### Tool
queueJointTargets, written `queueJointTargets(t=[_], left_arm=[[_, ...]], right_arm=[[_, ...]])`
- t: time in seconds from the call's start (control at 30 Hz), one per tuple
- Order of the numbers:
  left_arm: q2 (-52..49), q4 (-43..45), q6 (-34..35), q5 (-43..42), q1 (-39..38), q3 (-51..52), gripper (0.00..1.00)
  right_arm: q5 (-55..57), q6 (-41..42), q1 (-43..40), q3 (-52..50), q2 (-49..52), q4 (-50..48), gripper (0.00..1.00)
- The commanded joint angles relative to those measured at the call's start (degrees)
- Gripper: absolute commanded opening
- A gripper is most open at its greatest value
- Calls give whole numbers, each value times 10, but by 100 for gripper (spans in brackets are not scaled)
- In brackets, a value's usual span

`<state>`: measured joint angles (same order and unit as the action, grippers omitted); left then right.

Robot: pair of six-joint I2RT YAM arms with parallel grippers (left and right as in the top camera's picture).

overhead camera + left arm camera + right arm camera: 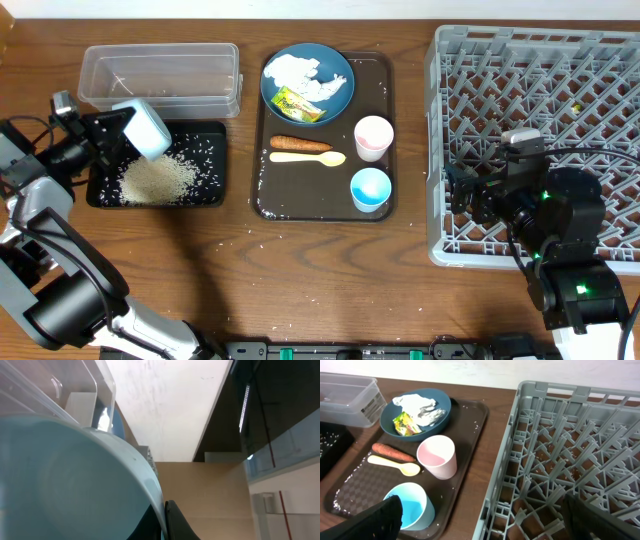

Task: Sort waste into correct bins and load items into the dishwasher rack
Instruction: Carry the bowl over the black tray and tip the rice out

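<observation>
Left of the serving tray (300, 195), the left gripper (122, 132) is clamped on the light blue bowl (147, 128). The bowl is tilted over the black tray (212, 192), and rice (160, 180) is heaped below it. Judgement: the bowl's destination, the dishwasher rack (600, 60), lies right of the serving tray. The right gripper (462, 190) is nearer and hovers there, fingers apart.

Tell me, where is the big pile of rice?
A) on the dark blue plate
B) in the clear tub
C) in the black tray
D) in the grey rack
C: the rice lies heaped in the black tray, just below the tipped light blue bowl.
</observation>
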<state>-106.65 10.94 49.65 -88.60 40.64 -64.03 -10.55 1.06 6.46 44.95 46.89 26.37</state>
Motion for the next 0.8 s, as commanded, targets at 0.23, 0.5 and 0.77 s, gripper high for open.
queueJointTargets(t=[0.23, 0.5, 0.77], left_arm=[[7, 8, 96, -14, -43, -8, 6], [13, -21, 122, -14, -73, -8, 6], [66, -16, 33, -15, -137, -8, 6]], right_arm=[[-2, 6, 5, 10, 20, 3, 99], [-2, 6, 5, 10, 20, 3, 99], [-2, 6, 5, 10, 20, 3, 99]])
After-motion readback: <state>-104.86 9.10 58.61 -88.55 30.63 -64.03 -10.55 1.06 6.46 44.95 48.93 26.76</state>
